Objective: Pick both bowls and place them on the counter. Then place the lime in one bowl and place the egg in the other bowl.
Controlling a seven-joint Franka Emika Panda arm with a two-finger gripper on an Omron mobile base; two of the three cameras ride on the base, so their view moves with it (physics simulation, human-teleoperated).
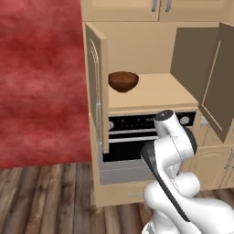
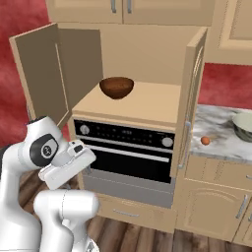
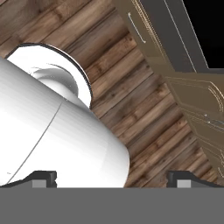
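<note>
On the tan wood shelf (image 2: 147, 106) above the oven, your dark brown wooden bowl (image 2: 116, 87) sat alone.
Your tool (image 3: 111, 177) pointed at the floor, tips wide apart, holding nothing; the orange-brown egg (image 2: 205, 141) lay on the marbled bench (image 2: 216, 142).

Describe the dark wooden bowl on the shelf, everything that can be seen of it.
The wooden bowl is round, dark reddish-brown, with faint grain and a darker hollow inside that looks empty. It stands upright on its narrow base on the tan shelf above the oven, inside the open cabinet, toward the back left part of the shelf as seen from the base. Both cabinet doors are swung open beside it. Nothing touches it but the shelf.
</note>
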